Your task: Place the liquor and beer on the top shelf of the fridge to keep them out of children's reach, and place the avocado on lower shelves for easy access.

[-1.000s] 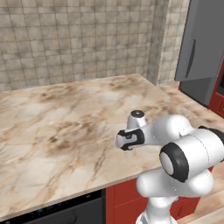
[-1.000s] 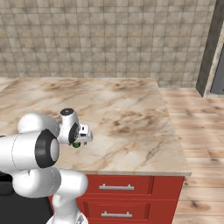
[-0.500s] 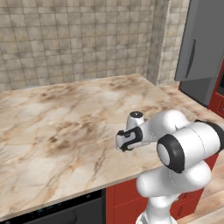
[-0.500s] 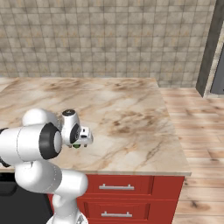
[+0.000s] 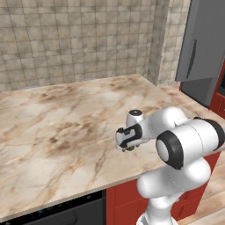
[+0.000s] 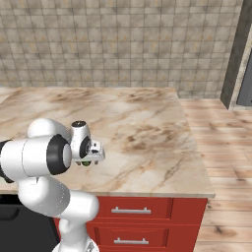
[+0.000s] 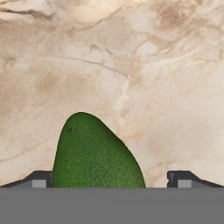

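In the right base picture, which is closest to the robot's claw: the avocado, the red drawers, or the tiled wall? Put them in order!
1. The avocado, tucked right under the gripper on the counter.
2. The red drawers, below the counter's front edge.
3. The tiled wall, far back behind the counter.

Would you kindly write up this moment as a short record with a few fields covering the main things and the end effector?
surface: marble counter, beige with brown veins
avocado: avocado lies on the counter, dark green, between the two fingertips
end effector: end effector open, low over the avocado, jaws wide to either side, not closed on it
below counter: red drawers with metal handles
backdrop: tiled wall
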Tool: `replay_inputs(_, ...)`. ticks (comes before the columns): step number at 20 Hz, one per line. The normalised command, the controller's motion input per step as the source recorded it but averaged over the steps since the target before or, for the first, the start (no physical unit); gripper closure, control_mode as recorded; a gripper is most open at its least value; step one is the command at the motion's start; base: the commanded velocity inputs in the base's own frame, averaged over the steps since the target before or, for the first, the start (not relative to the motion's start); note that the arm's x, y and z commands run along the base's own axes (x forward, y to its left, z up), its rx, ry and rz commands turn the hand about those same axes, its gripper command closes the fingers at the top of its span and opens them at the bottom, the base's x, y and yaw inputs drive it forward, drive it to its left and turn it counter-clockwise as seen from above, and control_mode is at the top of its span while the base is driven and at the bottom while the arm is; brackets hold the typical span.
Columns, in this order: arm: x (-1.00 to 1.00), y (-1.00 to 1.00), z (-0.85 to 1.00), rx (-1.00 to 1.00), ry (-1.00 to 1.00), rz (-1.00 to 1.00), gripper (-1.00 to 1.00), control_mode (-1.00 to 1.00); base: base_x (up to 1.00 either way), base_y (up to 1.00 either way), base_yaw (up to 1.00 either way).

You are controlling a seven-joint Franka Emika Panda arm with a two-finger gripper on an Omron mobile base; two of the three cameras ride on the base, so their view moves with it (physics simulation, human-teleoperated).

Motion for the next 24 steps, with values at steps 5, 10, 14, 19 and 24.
replay_inputs(5, 0.0, 0.06, -0.05, 0.0, 0.0, 0.0, -1.0, -1.0, 0.0, 0.0, 0.0)
replay_inputs(10, 0.0, 0.06, -0.04, 0.0, 0.0, 0.0, -1.0, -1.0, 0.0, 0.0, 0.0)
replay_inputs(14, 0.0, 0.08, -0.06, 0.0, 0.0, 0.0, 1.0, -1.0, 0.0, 0.0, 0.0)
replay_inputs(19, 0.0, 0.1, -0.09, 0.0, 0.02, 0.0, 1.0, -1.0, 0.0, 0.0, 0.0)
replay_inputs(24, 0.0, 0.04, -0.14, 0.0, 0.04, 0.0, 1.0, -1.0, 0.0, 0.0, 0.0)
